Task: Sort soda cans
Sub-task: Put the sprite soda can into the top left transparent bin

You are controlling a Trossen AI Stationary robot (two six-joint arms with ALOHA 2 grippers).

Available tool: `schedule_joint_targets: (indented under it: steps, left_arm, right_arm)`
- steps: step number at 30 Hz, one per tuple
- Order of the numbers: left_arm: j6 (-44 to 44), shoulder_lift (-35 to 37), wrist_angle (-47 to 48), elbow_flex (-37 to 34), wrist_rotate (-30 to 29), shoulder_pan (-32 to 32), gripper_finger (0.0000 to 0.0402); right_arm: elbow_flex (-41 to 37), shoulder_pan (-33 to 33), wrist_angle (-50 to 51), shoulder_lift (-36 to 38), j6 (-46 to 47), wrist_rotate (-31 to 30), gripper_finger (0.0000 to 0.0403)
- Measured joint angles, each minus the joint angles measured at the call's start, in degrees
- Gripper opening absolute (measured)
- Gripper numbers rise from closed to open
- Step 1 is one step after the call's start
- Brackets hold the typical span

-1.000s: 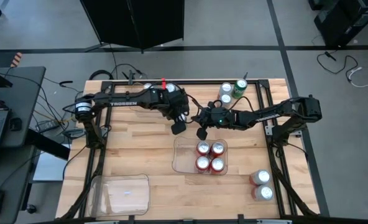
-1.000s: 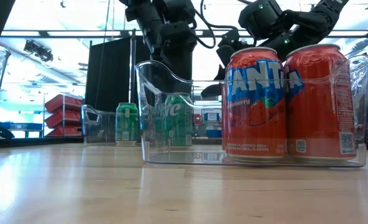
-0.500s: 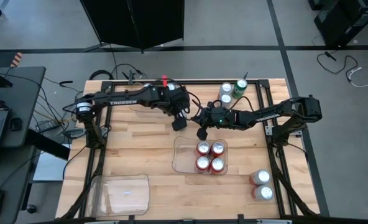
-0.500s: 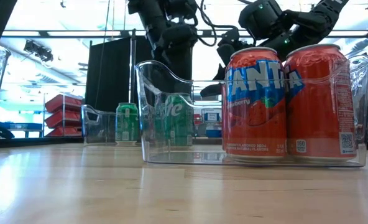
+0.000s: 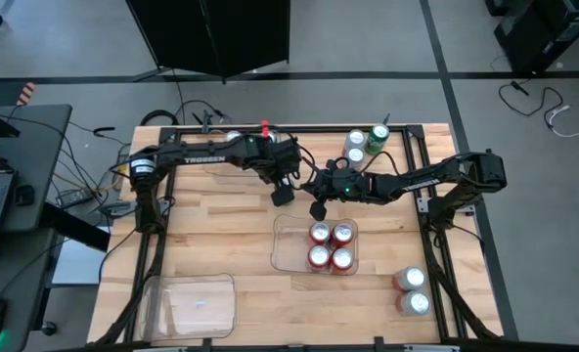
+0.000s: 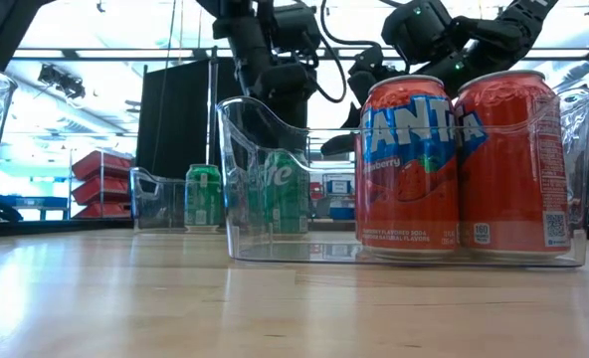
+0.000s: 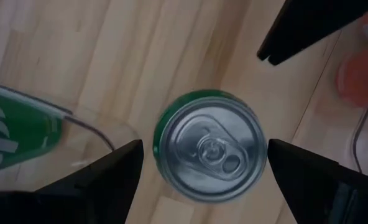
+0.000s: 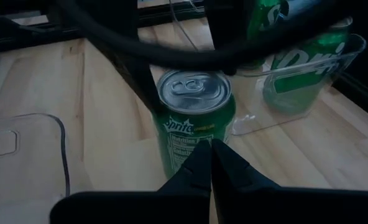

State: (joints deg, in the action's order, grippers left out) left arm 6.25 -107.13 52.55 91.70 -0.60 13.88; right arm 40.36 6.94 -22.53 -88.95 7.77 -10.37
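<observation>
High view: left gripper and right gripper meet over the table's far middle, above a clear tray that holds four red cans. Three cans, one of them green, stand at the far right edge; two red-sided cans near the right front corner; an empty tray at the left front. The can under the grippers is hidden by the arms.

Low view: two red cans fill the near tray's right end; green cans stand behind, one on the bare table, one in another tray. Both arms hang above, fingertips out of sight.

Left wrist view: straight down on a green can upright on bare wood, just beside a tray corner. Fingers spread wide either side, clear of it.

Right wrist view: same green can side-on, Sprite label, next to a tray holding more green cans. The right gripper's fingers are pressed together, empty, tips close to the can's side; contact unclear.
</observation>
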Motion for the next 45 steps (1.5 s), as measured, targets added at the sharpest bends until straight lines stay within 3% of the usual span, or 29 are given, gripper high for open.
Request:
schedule_joint_targets:
  steps: [18,26,29,39,45]
  left_arm:
    - [-1.67,-2.86,-1.96,-0.11,2.09,-0.01,0.0345]
    - [-1.58,-3.24,-1.81,-0.04,2.43,-0.06,0.0290]
    - [-1.11,-3.26,-1.43,0.23,2.48,-0.08,0.0289]
    - [0.24,-2.66,13.16,12.68,4.10,-0.12,0.0289]
    - [3.22,1.01,20.86,16.69,-0.82,0.15,0.0289]
  right_arm:
    - [0.00,-0.11,-0.01,-0.02,0.00,0.04,0.0001]
    - [0.00,-0.22,-0.02,0.01,-0.02,0.06,0.0000]
    - [0.00,-0.22,-0.03,0.01,-0.02,0.06,0.0001]
    - [0.00,-0.22,1.54,0.05,-0.02,0.07,0.0002]
    - [0.00,-0.20,2.03,0.07,0.00,0.07,0.0007]
